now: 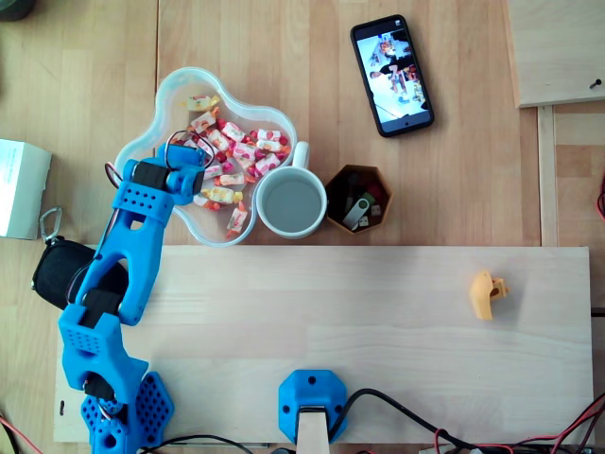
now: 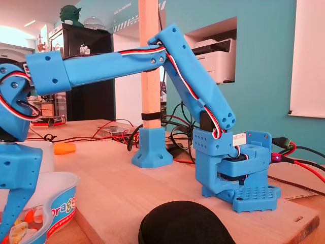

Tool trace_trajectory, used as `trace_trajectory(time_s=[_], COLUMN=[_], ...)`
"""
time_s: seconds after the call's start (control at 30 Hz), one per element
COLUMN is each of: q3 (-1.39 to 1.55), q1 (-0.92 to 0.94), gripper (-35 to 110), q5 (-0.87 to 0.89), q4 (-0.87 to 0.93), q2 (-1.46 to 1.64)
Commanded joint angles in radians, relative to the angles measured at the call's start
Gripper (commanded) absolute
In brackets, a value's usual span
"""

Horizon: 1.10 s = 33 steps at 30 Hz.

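Note:
My blue arm reaches from the lower left of the overhead view into a clear, flower-shaped bowl (image 1: 180, 95) full of wrapped pink and yellow candies (image 1: 244, 144). The gripper (image 1: 210, 178) points down among the candies at the bowl's lower left side, touching or just above them. In the fixed view the gripper (image 2: 11, 223) dips into the bowl (image 2: 63, 201) at the left edge, a finger reaching down to the candies inside the rim. The jaws are part open, but from above the arm covers the fingers, so I cannot tell whether a candy is held.
A white mug (image 1: 291, 201) stands against the bowl's right side, with a brown hexagonal cup (image 1: 358, 199) holding a USB stick beside it. A phone (image 1: 391, 76) lies further back. An orange piece (image 1: 487, 294) sits on the board's right. A blue post base (image 1: 311, 402) stands at the front.

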Motion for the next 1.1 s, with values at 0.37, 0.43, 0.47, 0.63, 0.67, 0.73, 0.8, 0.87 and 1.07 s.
trace_trajectory(time_s=[0.37, 0.43, 0.47, 0.63, 0.67, 0.73, 0.8, 0.87, 1.07], q3=[0.011, 0.014, 0.014, 0.015, 0.015, 0.015, 0.015, 0.015, 0.015], q1=[0.057, 0.058, 0.06, 0.057, 0.057, 0.057, 0.055, 0.055, 0.055], gripper=[12, 12, 12, 12, 12, 12, 12, 12, 12], q5=[-0.008, -0.011, -0.011, -0.002, -0.002, -0.002, -0.002, -0.002, -0.002], q4=[0.009, 0.009, 0.009, 0.009, 0.009, 0.008, 0.008, 0.008, 0.008], q2=[0.038, 0.038, 0.038, 0.037, 0.035, 0.035, 0.035, 0.034, 0.031])
